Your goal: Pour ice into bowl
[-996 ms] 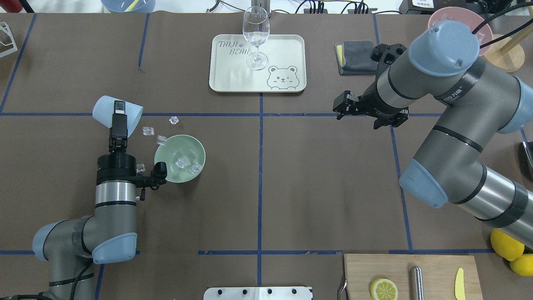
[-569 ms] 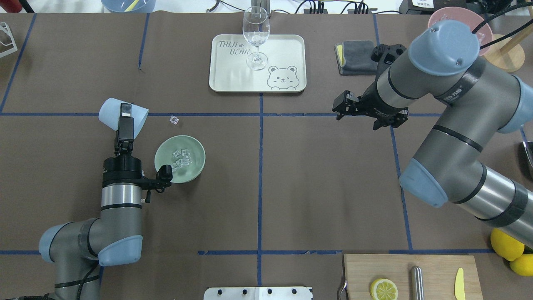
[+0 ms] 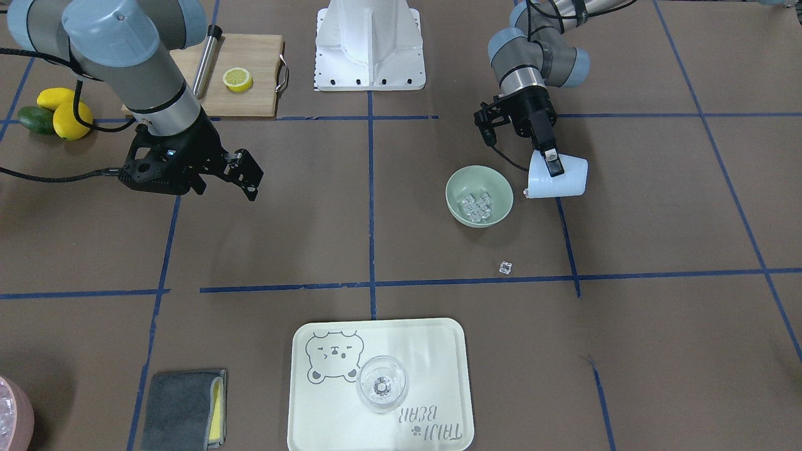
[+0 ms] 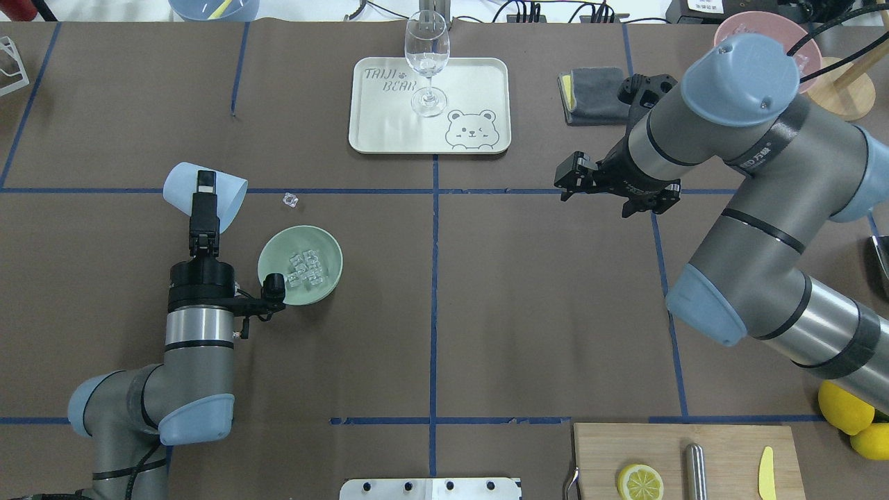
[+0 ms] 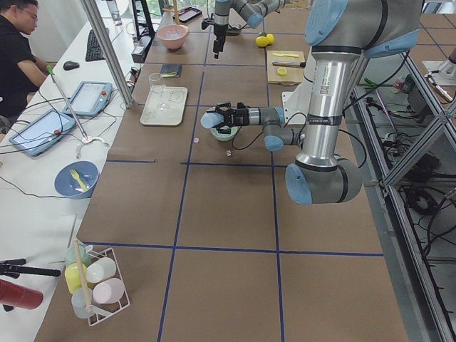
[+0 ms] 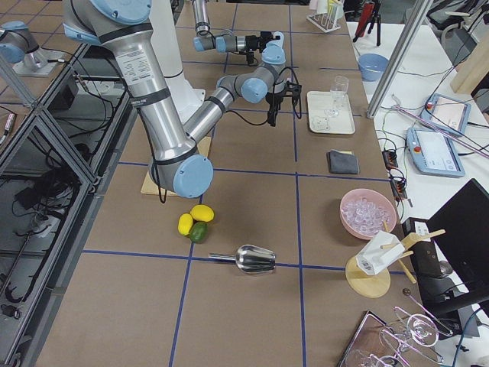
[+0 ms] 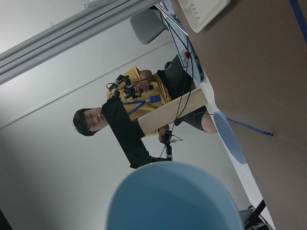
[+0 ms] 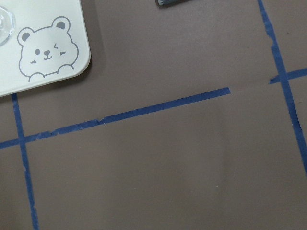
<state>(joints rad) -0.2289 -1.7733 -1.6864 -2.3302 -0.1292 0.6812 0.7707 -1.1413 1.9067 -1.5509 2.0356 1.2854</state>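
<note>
From the front-facing view, the left gripper (image 3: 551, 161) holds the body of a light blue plastic cup (image 3: 561, 178) that lies tipped on its side. The cup's long axis runs left to right, with the mouth towards the round sage-green bowl (image 3: 495, 181) just to its left. A heap of small clear ice cubes (image 3: 476, 207) sits in the bowl, and one stray cube (image 3: 505, 267) lies on the table beyond it. The right gripper (image 3: 247, 175) hangs well apart, its fingers spread and holding nothing, so the left arm is much the nearer. The overhead view adds that the cup (image 4: 179, 186) sits left of and farther out than the bowl (image 4: 330, 246), not above it; I judge the pour is about finished. The exterior left view alone shows the cup lifted off the table. The left wrist view shows only the cup's blue wall, never its inside, so I cannot tell whether it is empty.
</note>
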